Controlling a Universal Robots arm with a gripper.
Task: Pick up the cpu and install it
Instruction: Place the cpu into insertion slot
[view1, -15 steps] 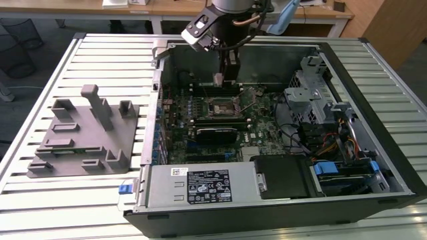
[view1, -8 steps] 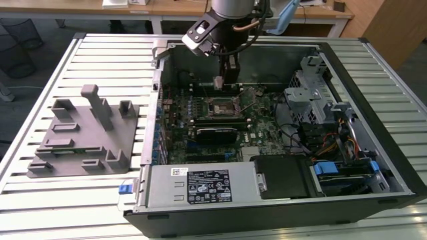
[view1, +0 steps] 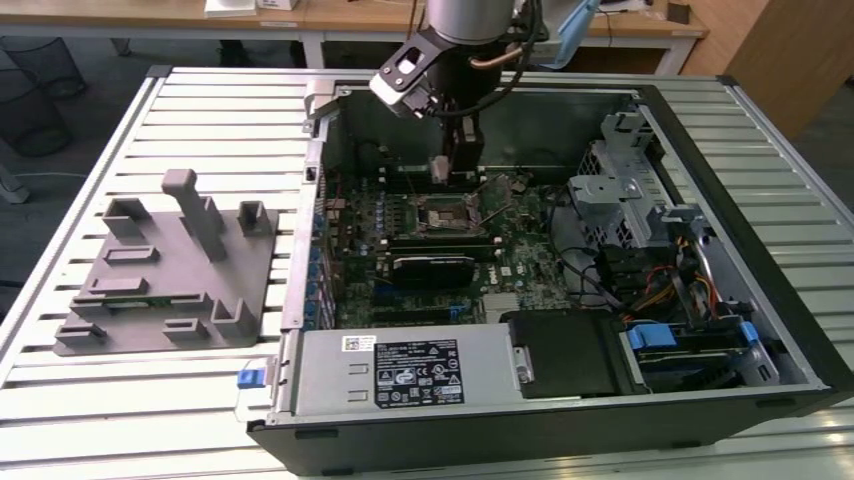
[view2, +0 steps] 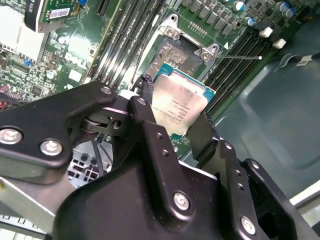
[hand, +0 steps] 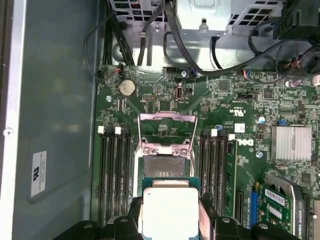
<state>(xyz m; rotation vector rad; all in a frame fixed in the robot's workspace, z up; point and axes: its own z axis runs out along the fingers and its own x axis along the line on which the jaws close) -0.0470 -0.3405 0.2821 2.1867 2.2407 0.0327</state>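
Clearly we had the cpu (view2: 181, 105) pinched by its edges between the gripper's (view1: 451, 170) fingers (view2: 150, 125), held above the motherboard (hand: 150, 100) inside the open computer case (view1: 787, 330), in the upper middle of the exterior view. It hung just beside the open socket (hand: 165, 167), whose retention frame (hand: 165, 149) stood lifted. We judged the placing step in hand; seating would call for squaring the chip's edges to the socket.

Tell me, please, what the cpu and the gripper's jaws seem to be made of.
The cpu: silvery metal lid with a dull sheen, and a thin green, board-like edge. The gripper, shut on it: jaws matte black, possibly coated metal or hard plastic; the look leaves that open.
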